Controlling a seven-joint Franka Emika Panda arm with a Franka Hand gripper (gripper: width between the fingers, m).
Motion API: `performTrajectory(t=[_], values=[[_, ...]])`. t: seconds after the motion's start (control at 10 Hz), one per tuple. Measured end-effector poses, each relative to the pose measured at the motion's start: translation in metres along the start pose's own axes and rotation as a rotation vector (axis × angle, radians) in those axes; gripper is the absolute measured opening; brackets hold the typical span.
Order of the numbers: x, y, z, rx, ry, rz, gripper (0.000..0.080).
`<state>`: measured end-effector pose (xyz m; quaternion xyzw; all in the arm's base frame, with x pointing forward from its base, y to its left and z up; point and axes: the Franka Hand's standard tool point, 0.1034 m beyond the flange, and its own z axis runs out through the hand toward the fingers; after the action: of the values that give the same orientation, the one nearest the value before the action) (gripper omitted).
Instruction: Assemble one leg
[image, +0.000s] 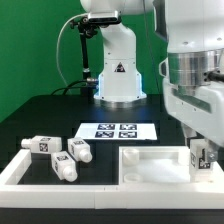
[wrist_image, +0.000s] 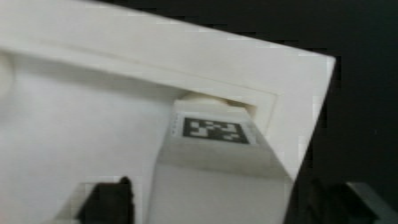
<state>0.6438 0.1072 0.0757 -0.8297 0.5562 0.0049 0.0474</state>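
My gripper (wrist_image: 231, 205) is open around a white leg (wrist_image: 217, 160). Its square tag faces the wrist camera and a dark finger (wrist_image: 111, 200) stands on each side of it. The leg's far end sits in the inner corner of the white tray-like piece (wrist_image: 107, 90). In the exterior view the released leg (image: 201, 157) stands upright at the right end of that piece (image: 150, 160), under the arm's hand. Three more legs lie at the exterior view's left: one (image: 38, 145), one (image: 80, 150) and one (image: 63, 166).
The marker board (image: 117, 130) lies on the black table behind the tray-like piece. A white border wall (image: 20, 170) runs round the front and left of the work area. The robot's base (image: 118, 75) stands at the back.
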Motion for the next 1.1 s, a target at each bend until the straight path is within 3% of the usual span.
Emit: performTrajectory(t=[0.1, 0.3, 0.6, 0.8, 1.0, 1.1], values=[[-0.002, -0.001, -0.001, 0.001, 0.001, -0.205, 0.0607], [-0.014, -0.001, 0.001, 0.024, 0.021, -0.336, 0.0642], [-0.011, 0.001, 0.002, 0.014, 0.025, -0.571, 0.0649], [-0.010, 0.002, 0.004, -0.012, 0.036, -0.963, 0.0649], [-0.010, 0.002, 0.005, -0.010, 0.036, -0.951, 0.0649], [-0.009, 0.002, 0.005, -0.011, 0.036, -0.951, 0.0522]])
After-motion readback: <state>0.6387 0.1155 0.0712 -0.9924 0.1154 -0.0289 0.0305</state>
